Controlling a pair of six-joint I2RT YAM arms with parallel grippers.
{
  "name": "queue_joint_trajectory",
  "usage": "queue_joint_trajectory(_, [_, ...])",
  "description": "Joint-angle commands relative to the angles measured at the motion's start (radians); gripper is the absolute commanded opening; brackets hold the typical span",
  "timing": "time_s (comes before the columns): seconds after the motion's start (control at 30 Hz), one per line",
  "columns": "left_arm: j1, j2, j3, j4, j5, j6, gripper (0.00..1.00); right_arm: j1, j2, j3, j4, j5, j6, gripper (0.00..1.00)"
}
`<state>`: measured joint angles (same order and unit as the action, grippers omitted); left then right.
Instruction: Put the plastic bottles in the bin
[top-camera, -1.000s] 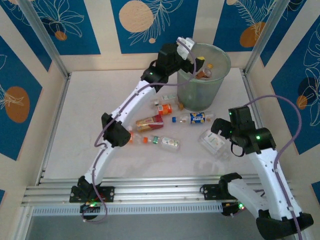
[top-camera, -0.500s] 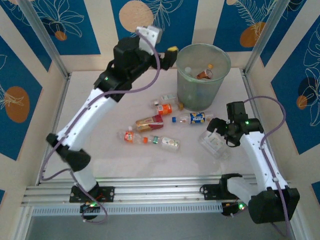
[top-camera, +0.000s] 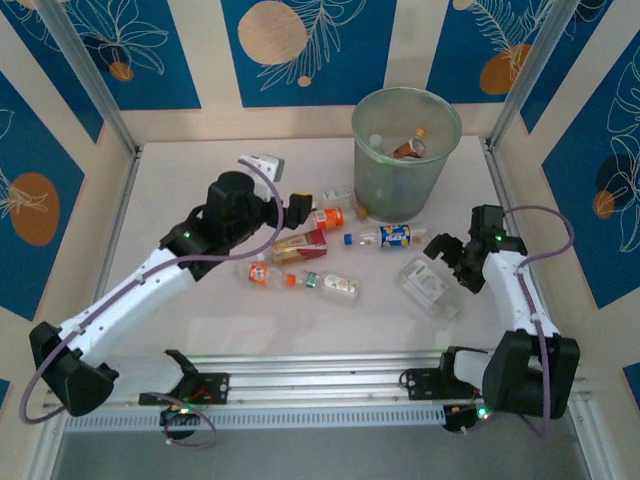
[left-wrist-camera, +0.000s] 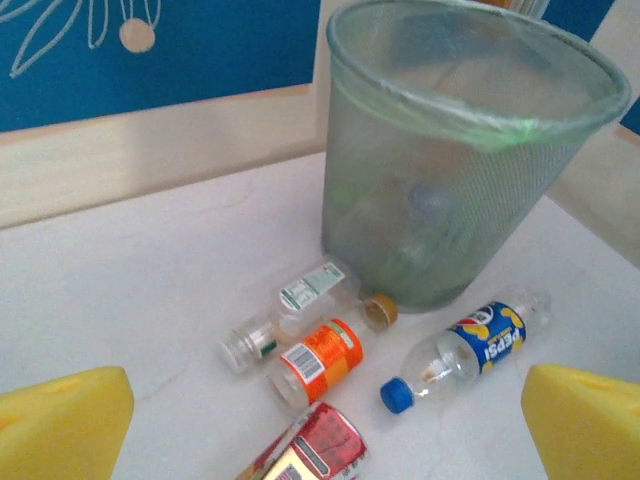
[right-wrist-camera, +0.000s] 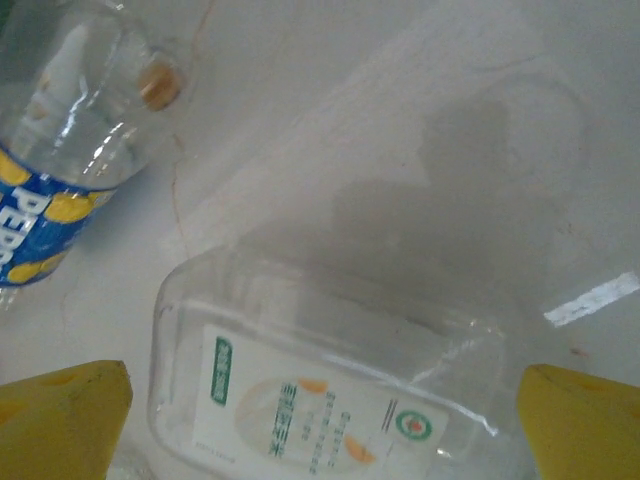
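Bottles (top-camera: 300, 245) scattered on table (top-camera: 180, 180) nr bin (top-camera: 400, 185) (few more inside)

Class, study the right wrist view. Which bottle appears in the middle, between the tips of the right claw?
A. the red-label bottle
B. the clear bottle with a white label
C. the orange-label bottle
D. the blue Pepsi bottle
B: the white-label bottle appears between the tips of the open right claw in that view, while the Pepsi bottle lies off at the upper left.
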<state>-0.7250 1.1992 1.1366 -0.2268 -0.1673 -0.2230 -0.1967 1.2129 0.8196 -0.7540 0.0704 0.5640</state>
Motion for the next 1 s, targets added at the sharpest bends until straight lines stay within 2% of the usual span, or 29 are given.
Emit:
queue_joint_trajectory(0.0, [-0.054, -0.001, -0.071, 0.076, 0.046, 0.026, 1.0, -0.033, 0.056, -0.008, 0.08, -0.078, -0.018, 0.99])
queue_joint_trajectory(0.2, [-0.162, 0.043, -0.149, 0.158, 0.039, 0.086, 1.0, -0.047, 0.136, -0.04, 0.112, -0.139, 0.003, 0.99])
queue_joint_trajectory(0.4, [-0.183, 0.077, -0.156, 0.166, 0.015, 0.061, 1.0, -0.012, 0.095, -0.124, 0.147, -0.185, 0.091, 0.99])
queue_joint_trajectory(0.73, [-0.187, 0.096, -0.152, 0.164, 0.021, 0.089, 1.0, 0.124, -0.053, -0.185, 0.148, -0.199, 0.266, 0.99])
queue_joint_trajectory(0.97, [-0.188, 0.117, -0.144, 0.176, 0.032, 0.076, 0.99, 0.272, -0.074, -0.217, 0.217, -0.216, 0.384, 0.99])
